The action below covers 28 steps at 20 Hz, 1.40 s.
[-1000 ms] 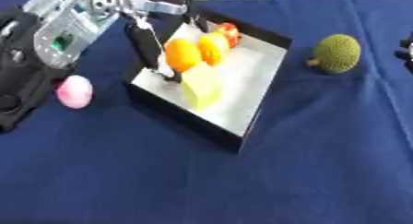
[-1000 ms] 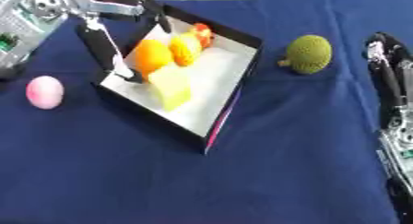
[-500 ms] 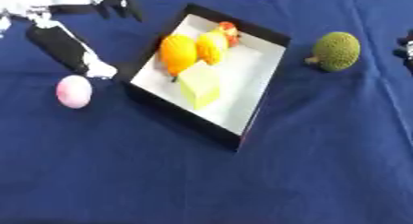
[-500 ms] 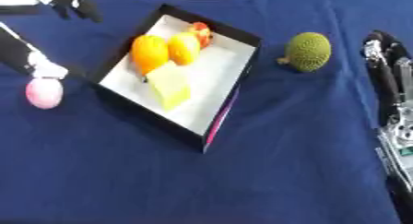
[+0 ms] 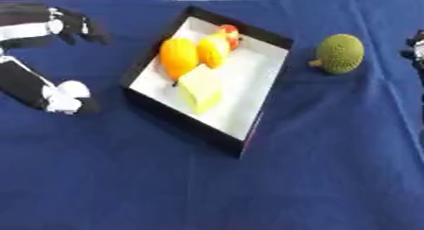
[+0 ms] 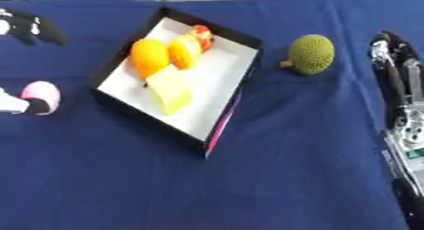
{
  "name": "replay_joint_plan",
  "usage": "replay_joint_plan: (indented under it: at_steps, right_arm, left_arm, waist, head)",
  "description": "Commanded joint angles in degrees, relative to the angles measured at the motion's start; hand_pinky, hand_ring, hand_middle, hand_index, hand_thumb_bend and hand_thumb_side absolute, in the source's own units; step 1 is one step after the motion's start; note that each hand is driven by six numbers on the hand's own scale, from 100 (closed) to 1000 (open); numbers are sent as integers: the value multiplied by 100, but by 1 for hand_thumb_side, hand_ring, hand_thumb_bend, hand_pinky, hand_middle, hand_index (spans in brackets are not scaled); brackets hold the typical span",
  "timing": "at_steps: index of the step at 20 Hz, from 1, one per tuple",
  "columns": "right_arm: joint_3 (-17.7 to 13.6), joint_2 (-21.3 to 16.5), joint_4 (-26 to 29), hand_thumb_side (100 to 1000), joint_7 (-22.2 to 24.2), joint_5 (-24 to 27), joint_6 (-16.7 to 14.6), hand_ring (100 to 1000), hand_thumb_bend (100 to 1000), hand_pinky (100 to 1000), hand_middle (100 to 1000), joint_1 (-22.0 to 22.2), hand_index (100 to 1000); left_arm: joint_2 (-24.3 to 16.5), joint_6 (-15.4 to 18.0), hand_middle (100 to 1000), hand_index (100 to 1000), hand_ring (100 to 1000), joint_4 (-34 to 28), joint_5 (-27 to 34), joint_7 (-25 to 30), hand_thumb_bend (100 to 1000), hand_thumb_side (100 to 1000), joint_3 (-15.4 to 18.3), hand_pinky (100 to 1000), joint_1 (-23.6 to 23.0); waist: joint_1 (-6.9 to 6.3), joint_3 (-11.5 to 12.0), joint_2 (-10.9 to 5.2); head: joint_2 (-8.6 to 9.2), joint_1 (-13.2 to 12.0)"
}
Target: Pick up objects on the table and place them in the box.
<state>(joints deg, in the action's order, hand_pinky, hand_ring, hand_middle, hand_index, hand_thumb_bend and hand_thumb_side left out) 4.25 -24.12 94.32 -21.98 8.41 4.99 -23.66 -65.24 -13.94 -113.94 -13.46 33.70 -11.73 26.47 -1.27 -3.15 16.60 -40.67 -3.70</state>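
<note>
Although the box (image 5: 263, 55) already held an orange, a yellow block and other fruit, a green fruit (image 6: 311, 54) and a pink egg (image 6: 41, 94) lay on the bench, the left robot hand (image 5: 49, 89) reaching the egg unclenched, the right robot hand (image 6: 396, 68) idle, released.

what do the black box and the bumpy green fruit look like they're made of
Black box with white inside: probably cardboard or thin board, matte, with thin straight walls. Bumpy green round fruit: dull, evenly pebbled skin with a small stem nub; possibly a plastic or foam model, though that stays uncertain.
</note>
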Motion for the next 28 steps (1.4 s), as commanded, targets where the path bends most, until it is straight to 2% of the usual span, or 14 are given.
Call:
replay_joint_plan:
  at_steps: [1, 6, 10, 15, 20, 24, 28]
  right_arm:
    - [-61, -187, 136, 751, -26, 3, -10, 845, 100, 984, 809, -58, 892]
    - [-62, -189, 145, 751, -18, 10, -5, 844, 100, 984, 808, -70, 892]
    - [-52, -182, 140, 751, -8, 12, 7, 843, 100, 984, 808, -75, 892]
    - [-39, -171, 143, 751, 1, 14, 12, 843, 100, 984, 808, -85, 891]
    - [-27, -159, 139, 751, 11, 16, 12, 843, 100, 984, 808, -92, 891]
    - [-25, -152, 138, 752, 10, 23, 9, 843, 100, 984, 807, -91, 891]
    - [-21, -155, 134, 752, 11, 18, 13, 843, 100, 984, 808, -81, 892]
  left_arm:
    - [-285, -155, 867, 894, 888, -65, -149, -147, 538, 381, 186, 838, -99]
    - [-261, -559, 872, 895, 893, 19, -402, -135, 572, 363, 130, 840, -337]
    - [-137, -691, 884, 912, 902, 418, -605, -85, 599, 345, -7, 847, -237]
    - [38, -598, 884, 911, 904, 926, -862, 50, 612, 327, -257, 849, 99]
    - [268, -340, 873, 904, 906, 1404, -1123, 351, 683, 307, -482, 854, 439]
    - [439, -179, 869, 901, 907, 1852, -1541, 537, 693, 262, -584, 855, 662]
    - [581, -127, 857, 886, 901, 2281, -1843, 501, 678, 228, -548, 849, 791]
  waist:
    - [-39, 5, -127]
    - [-31, -11, -111]
    - [-28, -34, -105]
    - [-25, -57, -110]
    - [-24, -72, -120]
    - [-21, -80, -122]
    - [-17, -69, -123]
  head:
    - [49, 19]
    - [55, 12]
    - [35, -10]
    - [27, -54]
    - [3, -110]
    - [-12, -161]
    - [-3, -165]
